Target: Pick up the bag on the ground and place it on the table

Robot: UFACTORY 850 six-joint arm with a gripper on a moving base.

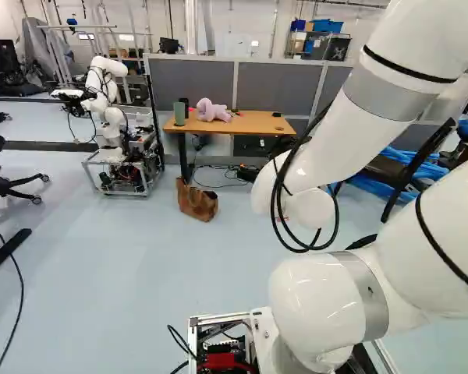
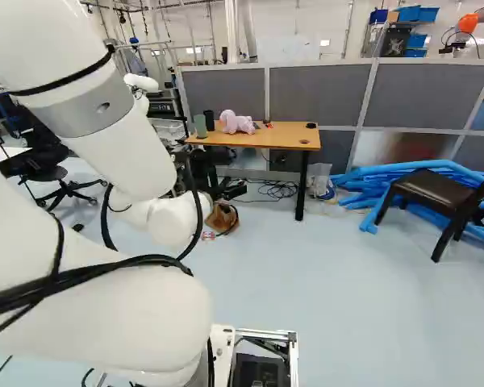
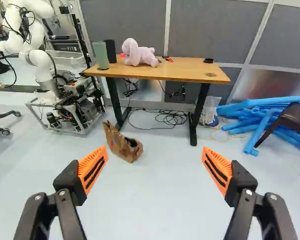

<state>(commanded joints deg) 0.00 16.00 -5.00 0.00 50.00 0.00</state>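
The brown bag (image 1: 196, 201) stands on the floor just in front of the table's near left leg, slumped, its top partly open. Part of this bag (image 2: 223, 218) shows past the arm in the right base view. In the wrist view the bag (image 3: 122, 143) is well ahead of the gripper (image 3: 154, 169), nearer the finger on the robot-cart side. Both orange-padded fingers are spread wide with nothing between them. The arm largely hides the gripper in the base views. Beyond the bag is the wooden table (image 3: 182, 70), which carries a pink plush toy (image 3: 139, 53), a green cup and small items.
Another robot (image 1: 109, 117) on a wheeled frame stands left of the table. Cables (image 3: 165, 118) lie under the table. Blue tubes (image 2: 363, 193) and a dark chair (image 2: 436, 189) are to the right. An office chair (image 1: 6, 183) stands at far left. Grey partitions rise behind.
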